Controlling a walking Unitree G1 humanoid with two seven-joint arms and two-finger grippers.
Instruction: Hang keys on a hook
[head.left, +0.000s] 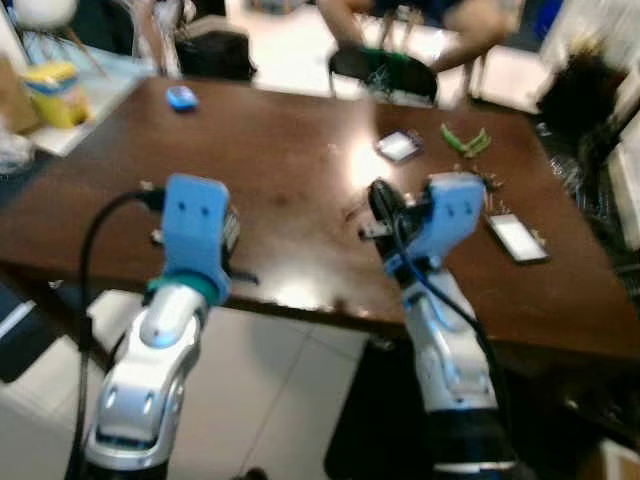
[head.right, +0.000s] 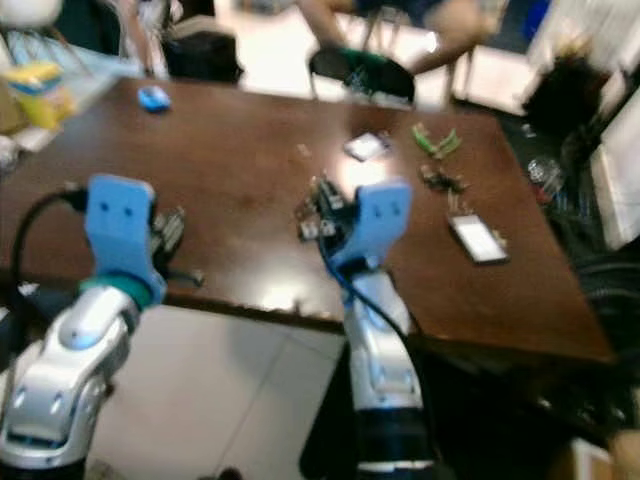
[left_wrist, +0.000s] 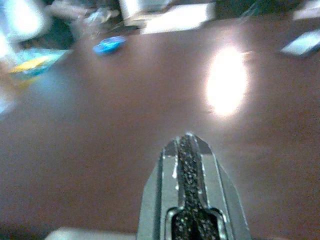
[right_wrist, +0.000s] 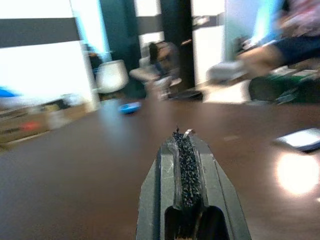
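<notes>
I make out the keys (head.right: 441, 181) as a small, dark, blurred bunch lying flat on the brown table (head.right: 230, 180), near its far right side.

You are looking at a lived-in room, likely a home dining area: a dark wooden table (head.left: 250, 180) on pale tiled floor (head.left: 270, 400), a black chair (head.left: 385, 72) at its far edge, a seated person's bare legs beyond it, phones (head.left: 517, 238) and clutter scattered about.
</notes>
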